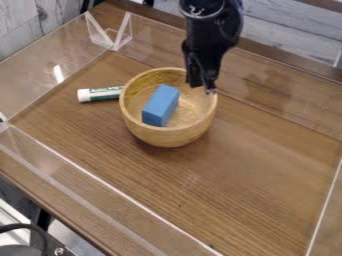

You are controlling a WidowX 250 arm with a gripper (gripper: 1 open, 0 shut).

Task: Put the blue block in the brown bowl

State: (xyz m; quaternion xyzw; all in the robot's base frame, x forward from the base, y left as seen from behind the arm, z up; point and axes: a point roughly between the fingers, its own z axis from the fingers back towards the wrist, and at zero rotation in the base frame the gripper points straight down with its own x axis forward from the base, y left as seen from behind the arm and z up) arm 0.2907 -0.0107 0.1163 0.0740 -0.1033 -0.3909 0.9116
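Hand (pixel 205 85) hangs at upper centre of the frame, over the far right rim of the brown bowl (pixel 139 128), pointing steeply down. Fingers are together and hold nothing (no contact with the rim that I can make out). Blue block (pixel 160 104) lies inside the bowl, below and left of the hand, clear of it, long axis running from upper right to lower left, leaning on the left inner wall. Judgement: block is placed; only a retreat from the table (pixel 254 190) remains.
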